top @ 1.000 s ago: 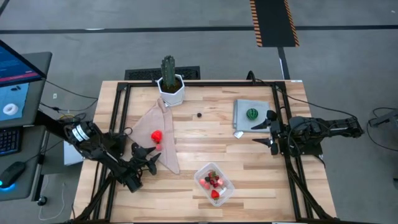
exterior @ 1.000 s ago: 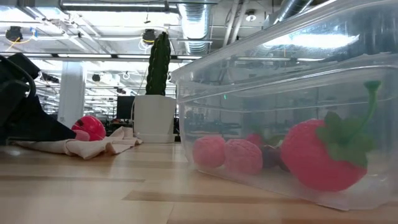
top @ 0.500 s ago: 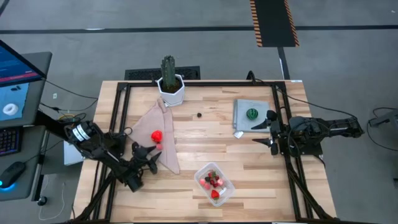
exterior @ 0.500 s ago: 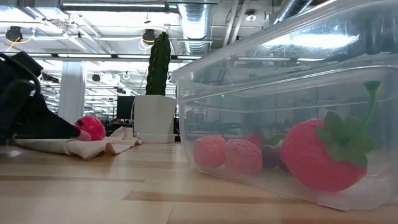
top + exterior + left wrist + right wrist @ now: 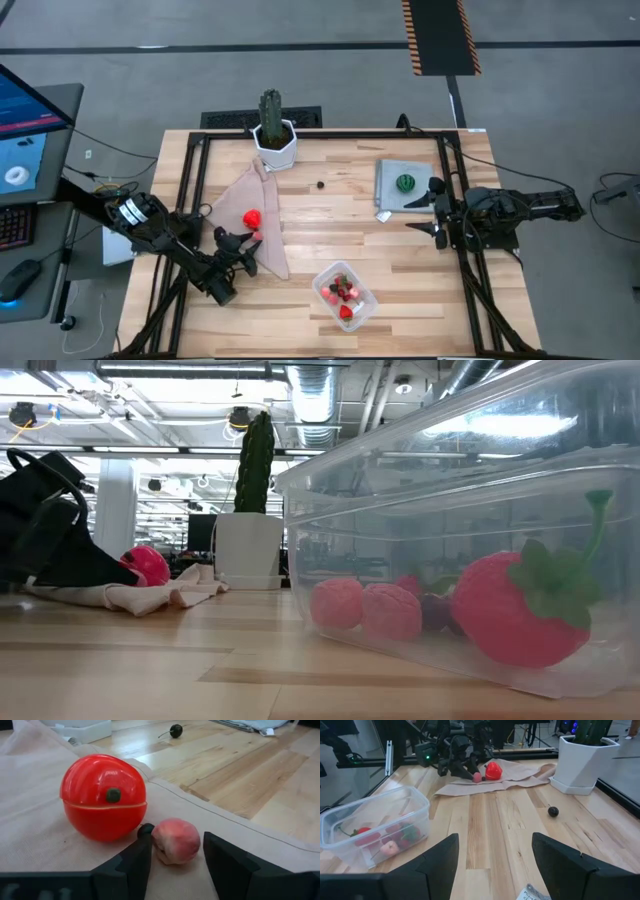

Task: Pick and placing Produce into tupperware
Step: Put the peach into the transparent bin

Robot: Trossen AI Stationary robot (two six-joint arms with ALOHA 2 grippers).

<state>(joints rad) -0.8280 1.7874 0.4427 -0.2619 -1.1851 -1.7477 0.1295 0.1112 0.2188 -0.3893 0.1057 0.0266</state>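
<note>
My left gripper (image 5: 240,243) (image 5: 176,857) is open and low over a beige cloth (image 5: 262,215). Its fingers stand on either side of a small pink peach-like piece (image 5: 176,840), which lies on the cloth next to a red tomato (image 5: 104,795) (image 5: 252,217). The clear tupperware (image 5: 344,295) (image 5: 370,830) stands near the table's near edge and holds strawberries and berries. A dark berry (image 5: 320,184) (image 5: 553,811) lies on the bare wood. The green striped ball (image 5: 405,183) sits on a grey mat. My right gripper (image 5: 430,207) (image 5: 495,865) waits open at the table's right side. My left gripper straddles the pink piece, coming in low and nearly level from the table's near left. One fingertip (image 5: 145,830) stands right at the piece's side (image 5: 156,836); whether it touches, I cannot tell. The piece lies on the cloth.
A tall cactus in a white pot (image 5: 272,130) stands at the far edge behind the cloth. The grey mat (image 5: 388,180) lies on the right, beside the right gripper. Bare wood (image 5: 340,230) stretches between the cloth, the tupperware and the mat.
My left gripper has crept forward over the cloth toward the tomato and the pink piece, still open. The produce, the cloth and the tupperware have stayed where they were.
</note>
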